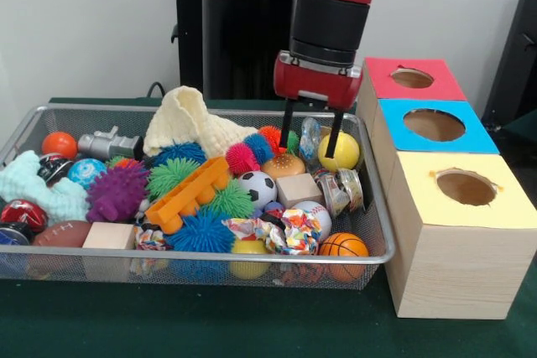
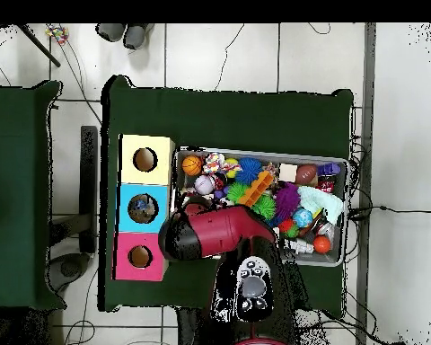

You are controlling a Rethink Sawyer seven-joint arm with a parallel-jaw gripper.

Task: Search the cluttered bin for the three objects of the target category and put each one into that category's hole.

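Right of centre, our claw (image 1: 312,133) hangs wide over a yellow ball (image 1: 340,152) in the bin (image 1: 379,232). Crowded toys could jam a finger; holes (image 1: 435,124) wait at right.

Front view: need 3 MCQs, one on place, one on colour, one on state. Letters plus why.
1. The gripper hangs over:
A. the bin's end next to the boxes
B. the yellow box
C. the green cloth outside the bin

2. The middle box top is:
A. red
B. blue
C. green

3. The gripper's fingers are:
A. shut on the basketball
B. open, holding nothing
C. shut on the orange block

Answers: 1 A, it is above the wire bin by the yellow ball. 2 B, blue sits between red and yellow. 3 B, the fingers stand apart with nothing between them.
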